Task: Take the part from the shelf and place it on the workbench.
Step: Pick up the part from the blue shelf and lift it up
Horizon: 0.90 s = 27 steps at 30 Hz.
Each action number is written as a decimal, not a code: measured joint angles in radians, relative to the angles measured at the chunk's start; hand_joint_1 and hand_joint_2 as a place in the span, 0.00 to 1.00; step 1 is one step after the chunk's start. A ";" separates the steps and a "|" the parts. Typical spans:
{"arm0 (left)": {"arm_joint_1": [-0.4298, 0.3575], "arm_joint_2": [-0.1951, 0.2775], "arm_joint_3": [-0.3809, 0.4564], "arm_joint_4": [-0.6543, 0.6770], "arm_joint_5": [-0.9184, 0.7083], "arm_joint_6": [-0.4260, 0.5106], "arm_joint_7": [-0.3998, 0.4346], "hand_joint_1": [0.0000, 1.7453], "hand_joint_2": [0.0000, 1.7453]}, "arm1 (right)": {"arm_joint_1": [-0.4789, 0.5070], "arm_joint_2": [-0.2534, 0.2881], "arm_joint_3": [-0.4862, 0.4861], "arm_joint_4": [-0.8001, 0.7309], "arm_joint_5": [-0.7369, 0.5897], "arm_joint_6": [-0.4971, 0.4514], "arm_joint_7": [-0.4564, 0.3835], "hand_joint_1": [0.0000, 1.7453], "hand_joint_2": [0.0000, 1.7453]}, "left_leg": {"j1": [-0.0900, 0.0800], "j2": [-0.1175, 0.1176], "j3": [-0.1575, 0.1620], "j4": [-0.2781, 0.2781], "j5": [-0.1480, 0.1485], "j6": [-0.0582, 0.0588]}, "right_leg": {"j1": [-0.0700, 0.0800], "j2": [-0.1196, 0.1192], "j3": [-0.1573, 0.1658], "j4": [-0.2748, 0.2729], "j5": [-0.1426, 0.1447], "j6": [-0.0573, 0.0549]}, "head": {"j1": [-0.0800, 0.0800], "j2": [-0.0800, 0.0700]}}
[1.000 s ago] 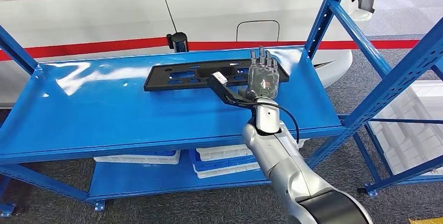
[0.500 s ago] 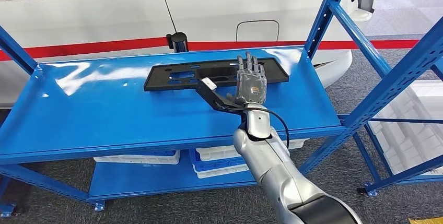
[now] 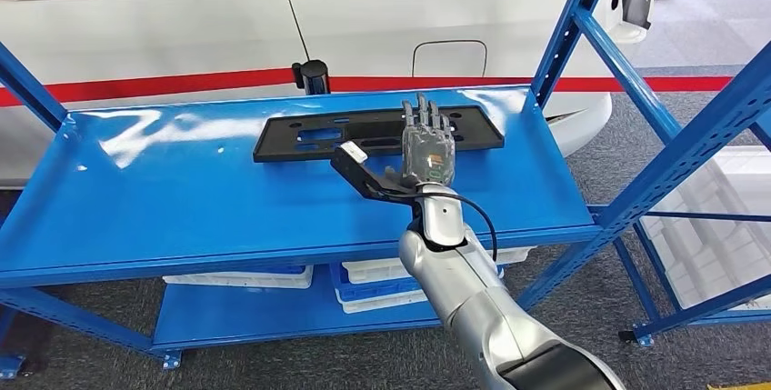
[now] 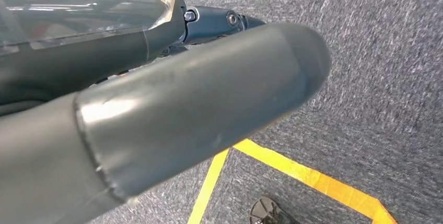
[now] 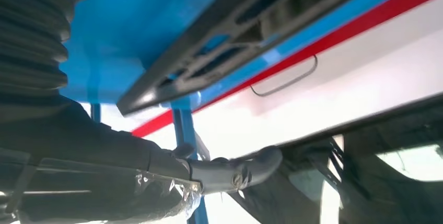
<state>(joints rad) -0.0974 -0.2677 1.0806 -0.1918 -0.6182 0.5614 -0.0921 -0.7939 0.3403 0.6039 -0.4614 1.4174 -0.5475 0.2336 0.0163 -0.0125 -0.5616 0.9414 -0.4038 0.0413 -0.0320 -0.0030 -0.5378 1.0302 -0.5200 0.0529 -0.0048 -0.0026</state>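
Black part [image 3: 314, 136] on shelf [image 3: 182, 199], right robot hand [image 3: 427, 149] over it, fingers spread

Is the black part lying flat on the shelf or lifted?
Lying flat: the black part rests on the blue shelf; the right hand reaches over it, fingers extended.

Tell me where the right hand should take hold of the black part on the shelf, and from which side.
Probably the near long edge, around the middle. The black part lies flat on the blue shelf, long and thin, with cut-outs along it, so a pinch over the front edge from the robot's side suits it. The right hand hovers there, fingers straight, holding nothing. The far edge means reaching across.
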 joint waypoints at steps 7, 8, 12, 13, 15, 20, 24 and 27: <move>-0.006 -0.023 0.016 0.002 0.008 0.043 0.017 0.00 0.00 | 0.015 -0.002 0.016 0.002 -0.002 0.001 0.004 0.00 1.00 | 0.006 -0.004 -0.001 0.019 -0.015 -0.020 | -0.006 0.000 -0.094 0.080 0.031 0.021 | 0.003 0.000; -0.006 -0.024 0.017 0.003 0.008 0.043 0.017 0.00 0.00 | 0.014 -0.001 0.017 0.002 -0.002 0.000 0.004 0.00 1.00 | 0.006 -0.006 -0.004 0.030 -0.022 -0.030 | -0.007 0.001 -0.069 0.024 0.056 0.022 | 0.004 0.000; -0.008 -0.026 0.018 0.004 0.009 0.044 0.017 0.00 0.00 | 0.016 0.000 0.019 0.002 -0.003 0.001 0.006 0.00 1.00 | 0.007 -0.007 -0.017 0.048 -0.037 -0.052 | -0.001 0.005 -0.054 -0.015 0.073 -0.013 | 0.000 0.000; -0.008 -0.027 0.019 0.004 0.010 0.044 0.016 0.00 0.00 | 0.016 0.001 0.020 0.002 -0.003 0.001 0.006 0.00 1.00 | 0.011 -0.005 -0.017 0.051 -0.040 -0.054 | -0.001 0.006 -0.054 -0.015 0.073 -0.019 | 0.000 0.000; -0.008 -0.027 0.022 0.004 0.012 0.044 0.015 0.00 0.00 | 0.014 0.001 0.020 0.002 -0.001 0.002 0.006 0.00 1.00 | 0.016 0.002 -0.040 0.103 -0.071 -0.059 | 0.000 0.006 -0.051 -0.016 0.072 -0.032 | 0.000 0.000; -0.007 -0.028 0.025 0.005 0.018 0.044 0.008 0.00 0.00 | 0.016 0.001 0.025 0.002 0.002 0.011 0.006 0.00 1.00 | 0.015 0.009 -0.178 0.350 -0.152 -0.058 | 0.009 0.004 -0.047 -0.015 0.068 -0.043 | -0.001 0.000; -0.009 -0.028 0.025 0.005 0.020 0.045 0.006 0.00 0.00 | 0.013 0.001 0.034 0.002 0.004 0.020 0.007 0.00 1.00 | 0.008 0.010 -0.076 0.117 -0.027 -0.037 | 0.015 0.006 -0.039 -0.015 0.062 -0.043 | 0.000 0.000; -0.010 -0.030 0.025 0.005 0.020 0.049 0.007 0.00 0.00 | 0.011 0.000 0.043 0.002 0.004 0.028 0.009 0.00 1.00 | 0.000 0.008 -0.057 0.067 -0.015 -0.049 | 0.026 0.005 -0.044 -0.012 0.055 -0.041 | 0.002 0.000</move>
<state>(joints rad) -0.1074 -0.2981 1.1061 -0.1868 -0.5982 0.6108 -0.0851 -0.7826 0.3408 0.6465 -0.4593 1.4216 -0.5197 0.2428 0.0161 -0.0040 -0.6189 1.0079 -0.4185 -0.0078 -0.0057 0.0024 -0.5819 1.0186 -0.4651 0.0119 -0.0031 -0.0026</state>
